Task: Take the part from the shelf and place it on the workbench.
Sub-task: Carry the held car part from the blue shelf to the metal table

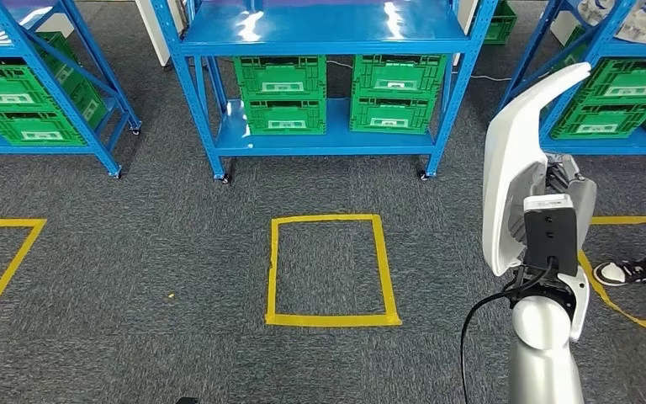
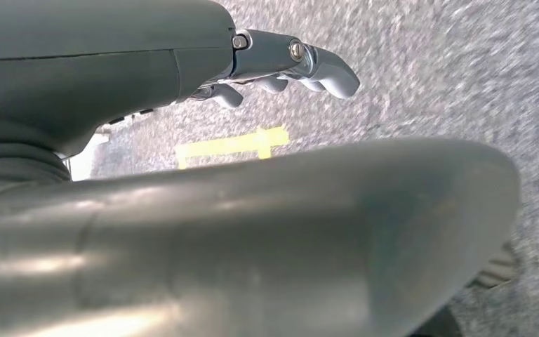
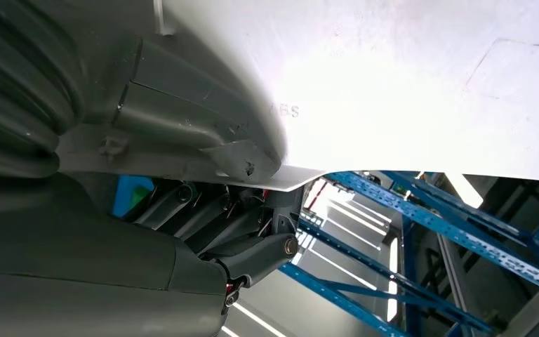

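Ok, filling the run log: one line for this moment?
right robot hand: holds white part | left robot hand: holds nothing, over carpet | ahead: blue shelf, green crates | workbench: unseen

My right arm is a smooth silver tube with a black cable looping off its side and a black camera box strapped at the wrist. My left hand has a grey ribbed cover, screw-pinned knuckles and pale grey fingers.

You see grey carpet floor with a yellow tape rectangle at the frame's centre. At top centre a blue shelf stands on it, its lowest level carrying four green crates stacked in pairs.
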Robot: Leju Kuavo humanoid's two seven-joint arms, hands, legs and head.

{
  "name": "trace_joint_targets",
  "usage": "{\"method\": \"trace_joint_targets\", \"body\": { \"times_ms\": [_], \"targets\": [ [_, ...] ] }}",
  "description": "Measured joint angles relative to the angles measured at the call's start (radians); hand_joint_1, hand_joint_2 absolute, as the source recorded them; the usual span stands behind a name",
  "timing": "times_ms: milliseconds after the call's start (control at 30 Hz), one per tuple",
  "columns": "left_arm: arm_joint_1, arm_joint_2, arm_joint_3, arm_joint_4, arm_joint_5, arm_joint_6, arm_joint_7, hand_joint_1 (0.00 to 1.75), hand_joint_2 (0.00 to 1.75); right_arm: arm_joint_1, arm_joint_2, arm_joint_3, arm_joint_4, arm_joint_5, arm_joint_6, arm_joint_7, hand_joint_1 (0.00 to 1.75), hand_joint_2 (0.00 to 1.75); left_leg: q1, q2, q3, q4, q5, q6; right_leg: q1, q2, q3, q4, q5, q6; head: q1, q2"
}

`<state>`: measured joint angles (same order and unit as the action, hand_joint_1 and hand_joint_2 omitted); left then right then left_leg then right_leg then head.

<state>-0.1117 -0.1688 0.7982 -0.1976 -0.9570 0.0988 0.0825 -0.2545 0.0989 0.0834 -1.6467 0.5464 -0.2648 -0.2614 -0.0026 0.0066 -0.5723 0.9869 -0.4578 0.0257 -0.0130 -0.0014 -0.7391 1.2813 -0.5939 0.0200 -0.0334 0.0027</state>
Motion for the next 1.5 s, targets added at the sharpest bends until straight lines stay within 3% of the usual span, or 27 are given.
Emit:
{"method": "trace_joint_targets", "body": {
  "times_ms": [67, 133, 200, 233, 300, 333, 400, 467, 500, 567, 633, 700, 733, 767, 833, 900, 967, 1033, 1067, 1133, 1200, 1233, 1300, 1333, 1400, 1433, 1500],
  "targets": [
    [0.000, -0.006, 0.002, 0.000, 0.005, 0.000, -0.001, 0.00, 0.00, -0.005, 0.002, 0.000, 0.000, 0.011, 0.010, 0.007, 1.75, 1.75, 0.002, 0.001, -0.043, 0.012, 0.024, -0.004, -0.002, 0.000, 0.033, 0.028, 0.039, 0.003, 0.000, 0.000],
    [-0.002, -0.010, 0.006, -0.001, 0.008, 0.000, -0.003, 0.00, 0.00, -0.012, 0.005, 0.000, -0.002, 0.017, 0.018, 0.010, 1.75, 1.75, 0.003, 0.001, -0.083, 0.030, 0.044, -0.013, -0.004, 0.000, 0.135, -0.078, 0.071, 0.005, 0.000, 0.000],
    [-0.004, -0.012, 0.009, -0.002, 0.008, 0.000, -0.005, 0.00, 0.00, -0.019, 0.010, 0.000, -0.007, 0.020, 0.022, 0.010, 1.75, 1.75, 0.002, 0.000, -0.106, 0.046, 0.059, -0.025, -0.003, 0.003, 0.230, -0.212, 0.040, -0.004, 0.001, 0.000],
    [-0.005, -0.012, 0.011, -0.002, 0.009, 0.000, -0.006, 0.00, 0.00, -0.021, 0.012, 0.000, -0.009, 0.020, 0.023, 0.010, 1.75, 1.75, 0.002, -0.001, -0.111, 0.048, 0.068, -0.031, 0.000, 0.005, 0.249, -0.247, 0.024, -0.012, 0.001, 0.000],
    [-0.005, -0.013, 0.015, -0.002, 0.011, 0.000, -0.007, 0.00, 0.00, -0.023, 0.014, -0.001, -0.010, 0.022, 0.024, 0.010, 1.75, 1.75, 0.004, -0.003, -0.115, 0.043, 0.087, -0.044, 0.002, 0.005, 0.237, -0.256, 0.033, -0.032, 0.002, 0.000],
    [-0.004, -0.013, 0.016, -0.002, 0.013, 0.000, -0.008, 0.00, 0.00, -0.024, 0.015, -0.001, -0.010, 0.023, 0.024, 0.010, 1.75, 1.75, 0.006, -0.004, -0.123, 0.047, 0.078, -0.051, 0.002, 0.003, 0.226, -0.256, 0.044, -0.040, 0.001, 0.000],
    [-0.001, -0.013, 0.020, -0.002, 0.016, -0.010, -0.008, 0.00, 0.00, -0.025, 0.018, -0.001, -0.012, 0.025, 0.026, 0.010, 1.75, 1.75, 0.009, -0.006, -0.147, 0.106, 0.002, -0.062, -0.002, 0.001, 0.199, -0.260, 0.069, -0.055, -0.001, 0.000],
    [0.000, -0.014, 0.023, -0.002, 0.017, -0.032, -0.008, 0.00, 0.00, -0.025, 0.020, -0.001, -0.015, 0.029, 0.035, 0.012, 1.75, 1.75, 0.010, -0.006, -0.172, 0.226, -0.092, -0.070, -0.001, 0.001, 0.168, -0.260, 0.094, -0.059, -0.003, 0.000],
    [0.001, -0.013, 0.024, -0.002, 0.017, -0.043, -0.009, 0.00, 0.00, -0.024, 0.021, -0.001, -0.016, 0.030, 0.040, 0.014, 1.75, 1.75, 0.010, -0.006, -0.178, 0.285, -0.109, -0.072, -0.001, 0.001, 0.153, -0.260, 0.106, -0.059, -0.003, 0.000],
    [0.001, -0.013, 0.025, -0.002, 0.018, -0.055, -0.014, 0.00, 0.00, -0.020, 0.021, -0.002, -0.019, 0.031, 0.046, 0.016, 1.75, 1.75, 0.010, -0.007, -0.160, 0.336, -0.075, -0.069, 0.001, 0.004, 0.126, -0.258, 0.129, -0.055, -0.003, 0.000],
    [0.001, -0.013, 0.027, -0.002, 0.020, -0.059, -0.018, 0.00, 0.00, -0.014, 0.021, -0.003, -0.027, 0.033, 0.050, 0.013, 1.75, 1.75, 0.007, -0.027, -0.075, 0.253, -0.033, -0.053, 0.002, 0.012, 0.103, -0.257, 0.151, -0.049, -0.003, 0.000],
    [0.002, -0.011, 0.029, -0.002, 0.019, -0.062, -0.019, 0.00, 0.00, -0.010, 0.021, -0.004, -0.040, 0.033, 0.054, 0.008, 1.75, 1.75, 0.004, -0.059, 0.045, 0.096, -0.060, -0.035, 0.003, 0.022, 0.087, -0.256, 0.170, -0.040, -0.003, 0.000],
    [0.003, -0.010, 0.029, -0.003, 0.017, -0.062, -0.020, 0.00, 0.00, -0.009, 0.022, -0.004, -0.045, 0.033, 0.055, 0.006, 1.75, 1.75, 0.001, -0.068, 0.082, 0.040, -0.081, -0.031, 0.002, 0.026, 0.083, -0.257, 0.179, -0.035, -0.003, 0.000],
    [0.004, -0.010, 0.030, -0.003, 0.015, -0.062, -0.020, 0.00, 0.00, -0.008, 0.023, -0.005, -0.048, 0.033, 0.056, 0.005, 1.75, 1.75, -0.001, -0.064, 0.098, 0.009, -0.094, -0.029, 0.002, 0.033, 0.081, -0.260, 0.189, -0.029, -0.003, 0.000],
    [0.006, -0.011, 0.030, -0.003, 0.011, -0.062, -0.019, 0.00, 0.00, 0.000, 0.023, -0.007, -0.052, 0.034, 0.057, 0.003, 1.75, 1.75, 0.002, -0.043, 0.095, -0.005, -0.085, -0.024, 0.001, 0.043, 0.075, -0.261, 0.199, -0.016, -0.003, 0.000],
    [0.007, -0.012, 0.030, -0.003, 0.008, -0.064, -0.017, 0.00, 0.00, 0.011, 0.023, -0.011, -0.055, 0.034, 0.057, 0.000, 1.75, 1.75, 0.008, -0.019, 0.091, -0.011, -0.070, -0.012, 0.001, 0.033, 0.047, -0.205, 0.157, -0.005, 0.002, 0.000],
    [0.008, -0.011, 0.030, -0.003, 0.007, -0.067, -0.016, 0.00, 0.00, 0.023, 0.023, -0.013, -0.056, 0.033, 0.058, -0.007, 1.75, 1.75, 0.007, 0.004, 0.075, -0.008, -0.058, -0.004, -0.002, 0.018, -0.004, -0.078, 0.079, 0.004, 0.006, 0.000],
    [0.010, -0.011, 0.030, -0.002, 0.005, -0.071, -0.014, 0.00, 0.00, 0.038, 0.022, -0.015, -0.056, 0.028, 0.059, -0.015, 1.75, 1.75, 0.007, 0.026, 0.058, -0.002, -0.051, -0.005, -0.004, 0.013, -0.029, 0.013, 0.039, 0.012, 0.006, 0.000],
    [0.011, -0.012, 0.030, -0.002, 0.001, -0.074, -0.011, 0.00, 0.00, 0.044, 0.021, -0.016, -0.056, 0.026, 0.060, -0.020, 1.75, 1.75, 0.007, 0.038, 0.050, 0.003, -0.049, -0.007, -0.006, 0.009, -0.012, 0.005, 0.044, 0.015, 0.007, 0.000],
    [0.013, -0.013, 0.030, -0.002, -0.009, -0.082, -0.003, 0.00, 0.00, 0.049, 0.018, -0.016, -0.057, 0.021, 0.060, -0.028, 1.75, 1.75, 0.008, 0.061, 0.036, 0.019, -0.049, -0.012, -0.007, -0.017, 0.072, -0.110, 0.081, 0.017, 0.007, 0.000],
    [0.014, -0.013, 0.029, -0.002, -0.019, -0.091, 0.002, 0.00, 0.00, 0.050, 0.016, -0.016, -0.059, 0.018, 0.059, -0.031, 1.75, 1.75, 0.004, 0.078, 0.023, 0.037, -0.056, -0.023, -0.005, -0.049, 0.138, -0.215, 0.100, 0.007, 0.007, 0.000],
    [0.014, -0.013, 0.029, -0.002, -0.023, -0.095, 0.003, 0.00, 0.00, 0.052, 0.014, -0.017, -0.062, 0.017, 0.058, -0.030, 1.75, 1.75, 0.001, 0.085, 0.022, 0.042, -0.059, -0.029, -0.003, -0.056, 0.149, -0.235, 0.099, -0.002, 0.006, 0.000],
    [0.015, -0.012, 0.029, -0.002, -0.030, -0.106, 0.007, 0.00, 0.00, 0.057, 0.010, -0.022, -0.068, 0.012, 0.058, -0.025, 1.75, 1.75, 0.001, 0.097, 0.025, 0.041, -0.059, -0.042, -0.001, -0.040, 0.144, -0.238, 0.103, -0.021, 0.005, 0.000],
    [0.016, -0.012, 0.029, -0.002, -0.034, -0.113, 0.011, 0.00, 0.00, 0.059, 0.008, -0.025, -0.071, 0.011, 0.060, -0.022, 1.75, 1.75, 0.003, 0.090, 0.027, 0.044, -0.061, -0.049, -0.001, -0.032, 0.142, -0.240, 0.108, -0.028, 0.005, 0.000],
    [0.020, -0.012, 0.028, -0.002, -0.049, -0.135, 0.026, 0.00, 0.00, 0.061, 0.006, -0.029, -0.076, 0.010, 0.068, -0.015, 1.75, 1.75, 0.007, 0.046, 0.009, 0.087, -0.095, -0.062, -0.006, -0.016, 0.137, -0.245, 0.118, -0.042, 0.004, 0.000],
    [0.023, -0.012, 0.025, -0.001, -0.059, -0.150, 0.037, 0.00, 0.00, 0.062, 0.005, -0.030, -0.078, 0.010, 0.075, -0.013, 1.75, 1.75, 0.009, 0.019, -0.013, 0.138, -0.128, -0.066, -0.007, -0.008, 0.134, -0.246, 0.121, -0.046, 0.003, 0.000],
    [0.032, -0.012, 0.013, 0.000, -0.084, -0.177, 0.062, 0.00, 0.00, 0.067, 0.002, -0.031, -0.078, 0.009, 0.088, -0.009, 1.75, 1.75, 0.009, -0.002, -0.068, 0.267, -0.192, -0.067, -0.006, 0.013, 0.127, -0.246, 0.127, -0.049, 0.002, 0.000]
  ]
}}
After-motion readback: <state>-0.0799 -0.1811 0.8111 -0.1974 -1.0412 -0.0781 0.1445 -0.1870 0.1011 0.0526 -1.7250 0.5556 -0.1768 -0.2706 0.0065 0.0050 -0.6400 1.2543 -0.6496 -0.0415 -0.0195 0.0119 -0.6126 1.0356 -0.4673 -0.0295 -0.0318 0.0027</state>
